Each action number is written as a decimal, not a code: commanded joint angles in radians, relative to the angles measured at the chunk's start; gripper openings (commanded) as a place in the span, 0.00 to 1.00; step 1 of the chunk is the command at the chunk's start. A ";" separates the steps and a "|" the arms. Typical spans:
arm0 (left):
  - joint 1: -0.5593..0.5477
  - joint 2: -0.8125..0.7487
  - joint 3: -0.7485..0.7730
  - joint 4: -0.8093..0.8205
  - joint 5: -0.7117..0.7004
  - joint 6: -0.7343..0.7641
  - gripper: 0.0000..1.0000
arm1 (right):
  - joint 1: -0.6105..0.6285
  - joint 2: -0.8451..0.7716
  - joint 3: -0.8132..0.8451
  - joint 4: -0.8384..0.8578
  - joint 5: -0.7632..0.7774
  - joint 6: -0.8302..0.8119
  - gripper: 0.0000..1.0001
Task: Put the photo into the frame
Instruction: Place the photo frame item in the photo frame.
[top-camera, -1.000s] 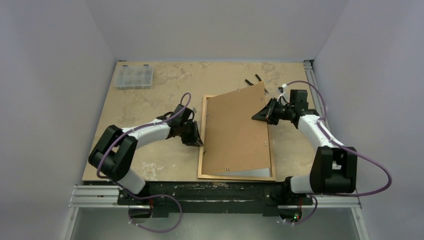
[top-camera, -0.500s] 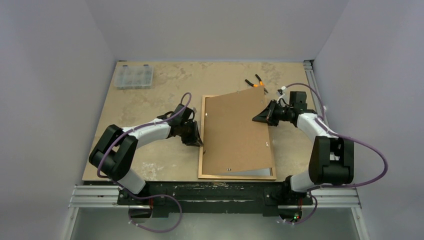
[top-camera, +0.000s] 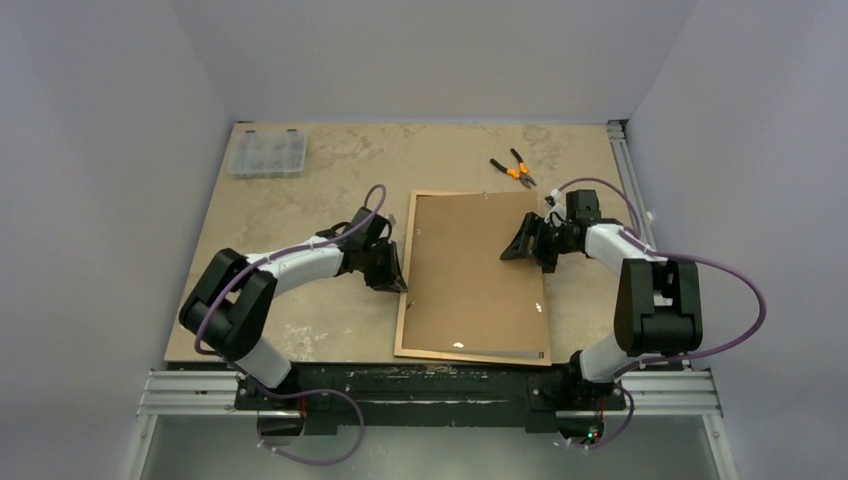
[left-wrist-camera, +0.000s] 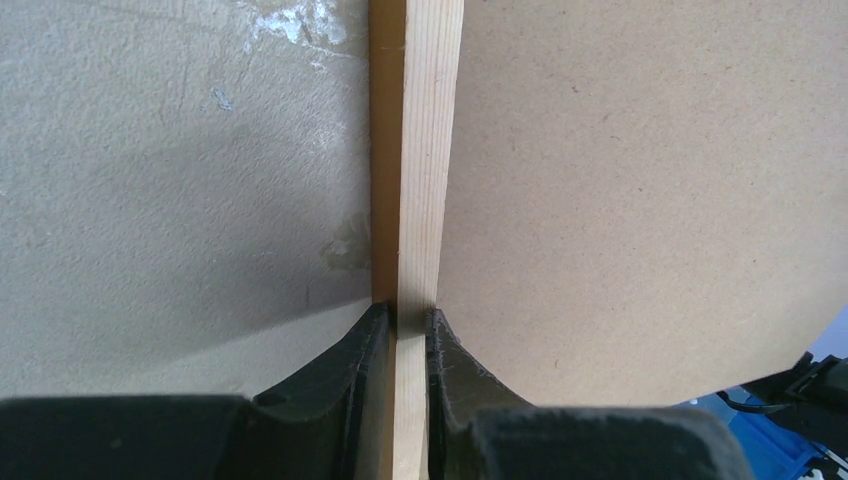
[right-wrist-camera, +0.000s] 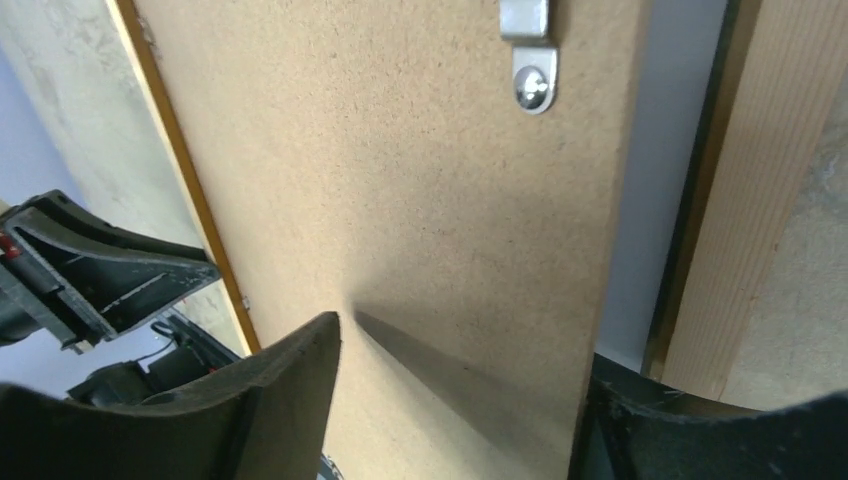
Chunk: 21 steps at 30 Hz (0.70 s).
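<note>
Left gripper (left-wrist-camera: 400, 330) pinches the frame's (left-wrist-camera: 420, 150) left rail; right gripper (right-wrist-camera: 460, 350), jaws wide, holds nothing over the backing panel (right-wrist-camera: 400, 180). Step, as judged: seating the panel in the frame. Next move likely calls for pressing it flush.

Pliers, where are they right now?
In the top view the pliers lie on the table's far side, right of centre, just beyond the frame's far right corner and not far from the right gripper.

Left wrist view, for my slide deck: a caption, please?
Left gripper clamps the frame by its wooden edge, beside the brown backing panel.
</note>
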 joint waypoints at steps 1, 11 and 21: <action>-0.014 0.055 -0.011 0.002 -0.106 0.027 0.11 | 0.008 -0.016 0.003 -0.048 0.040 -0.035 0.65; -0.021 0.045 -0.006 -0.011 -0.117 0.029 0.11 | 0.008 -0.022 0.032 -0.092 0.107 -0.048 0.72; -0.028 0.045 0.009 -0.025 -0.122 0.031 0.11 | 0.058 -0.012 0.053 -0.115 0.164 -0.048 0.77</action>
